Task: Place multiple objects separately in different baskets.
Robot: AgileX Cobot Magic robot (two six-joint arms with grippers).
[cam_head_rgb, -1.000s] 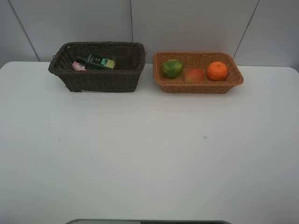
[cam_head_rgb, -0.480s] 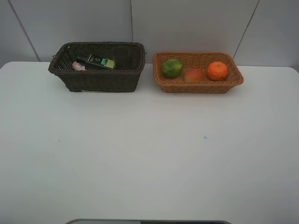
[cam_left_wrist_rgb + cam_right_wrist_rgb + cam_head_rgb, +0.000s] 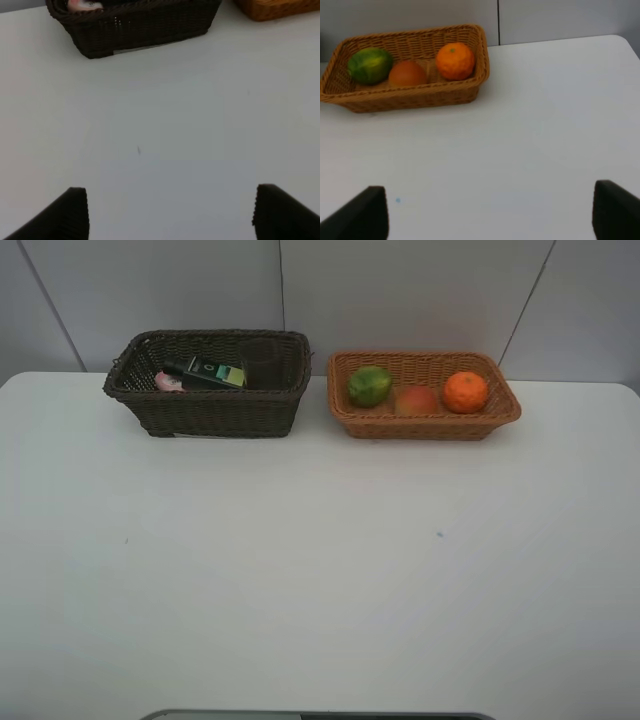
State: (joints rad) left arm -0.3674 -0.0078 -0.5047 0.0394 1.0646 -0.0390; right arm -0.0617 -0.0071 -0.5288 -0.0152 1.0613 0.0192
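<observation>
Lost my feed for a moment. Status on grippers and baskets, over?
Left gripper and right gripper open, empty, above bare table. Orange, peach, green fruit in tan basket. Bottle, pink tube in dark basket. Nothing obstructing.

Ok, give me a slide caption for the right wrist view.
Open right gripper above the white table, facing a tan basket holding three fruits.

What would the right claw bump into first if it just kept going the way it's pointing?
Probably bare table first; the right gripper tilts downward, jaws open. Farther along stands the orange-tan basket, slightly off to one side.
</observation>
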